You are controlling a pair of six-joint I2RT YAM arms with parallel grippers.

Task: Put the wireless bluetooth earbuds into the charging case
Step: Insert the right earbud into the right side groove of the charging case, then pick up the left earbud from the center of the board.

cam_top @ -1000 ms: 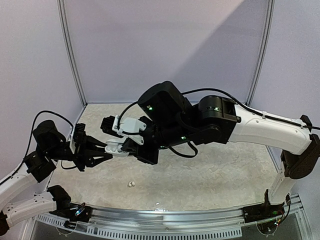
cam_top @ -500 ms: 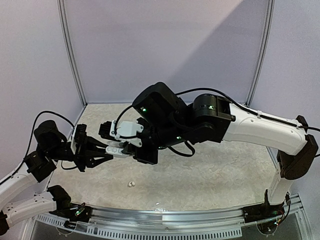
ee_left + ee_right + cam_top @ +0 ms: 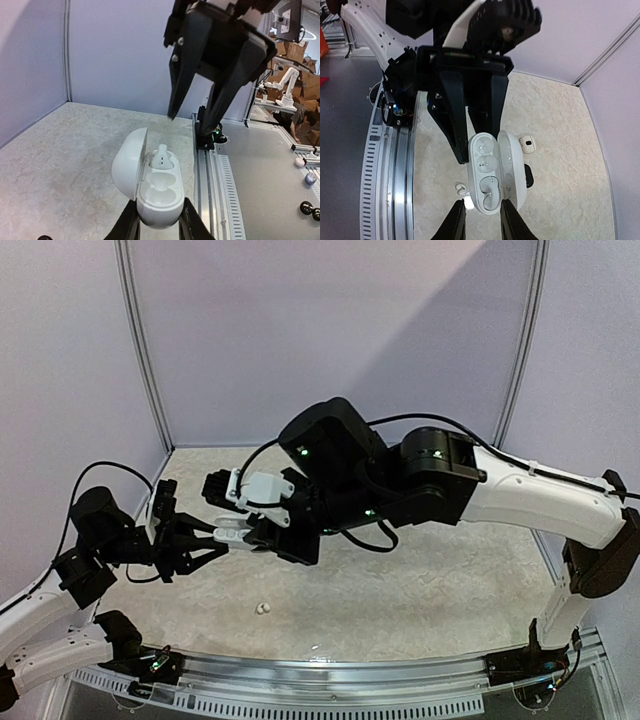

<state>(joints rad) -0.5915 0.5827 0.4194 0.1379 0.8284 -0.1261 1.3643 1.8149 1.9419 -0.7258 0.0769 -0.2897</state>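
My left gripper [image 3: 222, 537] is shut on the white charging case [image 3: 235, 533] and holds it above the table with its lid open. In the left wrist view one white earbud [image 3: 162, 157] sits in the far socket of the case [image 3: 157, 192]; the other sockets are empty. My right gripper [image 3: 190, 122] is open and empty, with its fingertips just above the case. In the right wrist view the right gripper [image 3: 483, 204] straddles the end of the case [image 3: 485, 160] where the seated earbud [image 3: 492, 192] lies. A loose white earbud [image 3: 263, 609] lies on the table below.
The loose earbud also shows in the right wrist view [image 3: 461, 188]. A small beige case [image 3: 527, 144] and a black object [image 3: 528, 176], partly hidden by the lid, lie on the table. A metal rail [image 3: 330, 665] runs along the near edge.
The right gripper dipped left toward the case, then drew back up and right. The left gripper kept hold of the case and stayed at about the same height.
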